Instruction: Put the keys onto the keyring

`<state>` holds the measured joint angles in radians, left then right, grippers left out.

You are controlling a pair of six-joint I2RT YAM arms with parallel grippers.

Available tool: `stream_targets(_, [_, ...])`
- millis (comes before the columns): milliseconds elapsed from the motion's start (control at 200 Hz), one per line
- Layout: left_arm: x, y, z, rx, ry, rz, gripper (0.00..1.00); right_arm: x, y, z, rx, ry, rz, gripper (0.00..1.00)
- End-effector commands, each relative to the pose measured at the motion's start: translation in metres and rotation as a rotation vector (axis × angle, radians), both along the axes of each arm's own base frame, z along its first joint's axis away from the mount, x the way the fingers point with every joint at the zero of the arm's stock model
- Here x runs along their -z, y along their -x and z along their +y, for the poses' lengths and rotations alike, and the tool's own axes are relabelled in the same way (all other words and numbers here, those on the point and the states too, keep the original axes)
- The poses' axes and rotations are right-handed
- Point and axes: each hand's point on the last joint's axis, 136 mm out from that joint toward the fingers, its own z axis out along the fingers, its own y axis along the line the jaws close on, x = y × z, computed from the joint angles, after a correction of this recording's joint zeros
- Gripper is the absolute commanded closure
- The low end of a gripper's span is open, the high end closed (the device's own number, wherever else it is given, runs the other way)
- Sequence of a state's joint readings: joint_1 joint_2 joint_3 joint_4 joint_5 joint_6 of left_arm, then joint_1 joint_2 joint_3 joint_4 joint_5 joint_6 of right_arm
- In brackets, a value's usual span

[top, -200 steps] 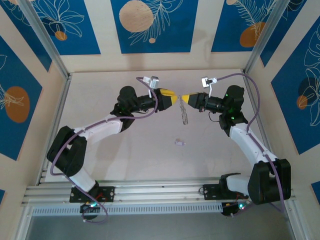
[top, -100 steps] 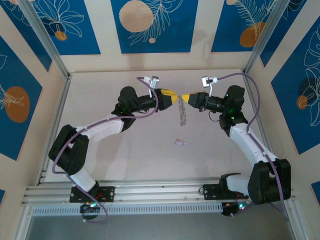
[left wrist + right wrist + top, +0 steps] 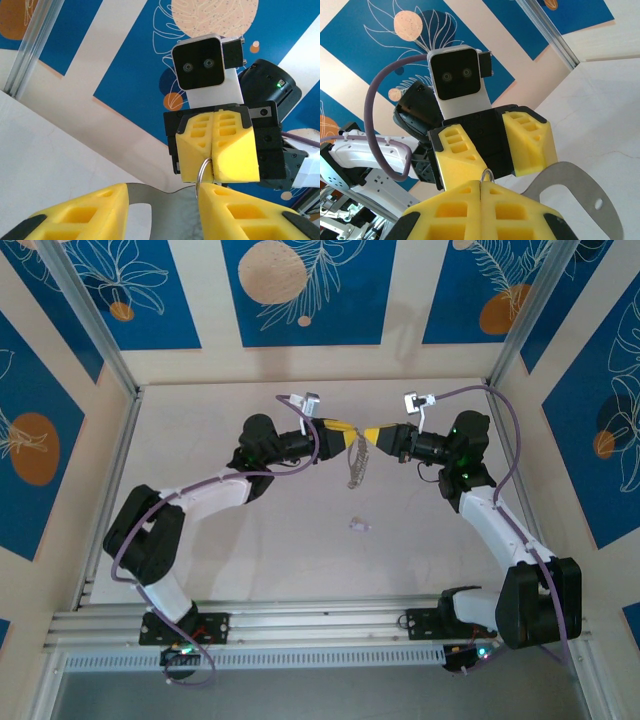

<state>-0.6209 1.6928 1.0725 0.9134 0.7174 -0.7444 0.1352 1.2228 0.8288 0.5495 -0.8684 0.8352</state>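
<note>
Yellow right fingers (image 3: pixel 231 150) clamp shut on the keyring (image 3: pixel 197 174), left fingers (image 3: pixel 530 140) part-open beside it, hanging keys (image 3: pixel 355 470) indistinct.

Yellow jaws, silvery keyring (image 3: pixel 356 468), blue wall panels (image 3: pixel 300 320) with white leaves and orange discs.

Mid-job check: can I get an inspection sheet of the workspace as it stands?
Surface: pale table, one key lying on it.
Job's things: keyring hangs between the claws, its thin ring pinched; lilac key lies loose, nearer the arm bases.
Clutter: nothing seen.
Claws: right claw shut on keyring; left claw open, facing it.
Cables: purple cables run along both arms, off the table.
Surroundings: blue-patterned walls, aluminium posts.
</note>
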Motion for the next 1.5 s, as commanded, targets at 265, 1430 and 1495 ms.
stream_targets(265, [-0.028, 0.003, -0.003, 0.058, 0.106, -0.057, 0.61, -0.014, -0.002, 0.001, -0.012, -0.01, -0.048, 1.0])
stream_targets(1430, [-0.025, 0.038, -0.026, 0.172, 0.061, -0.129, 1.0, -0.01, -0.012, -0.004, 0.038, -0.018, -0.015, 1.0])
stream_targets(1495, [-0.025, 0.037, -0.025, 0.162, 0.061, -0.144, 1.0, -0.01, -0.012, -0.004, 0.04, -0.018, -0.015, 1.0])
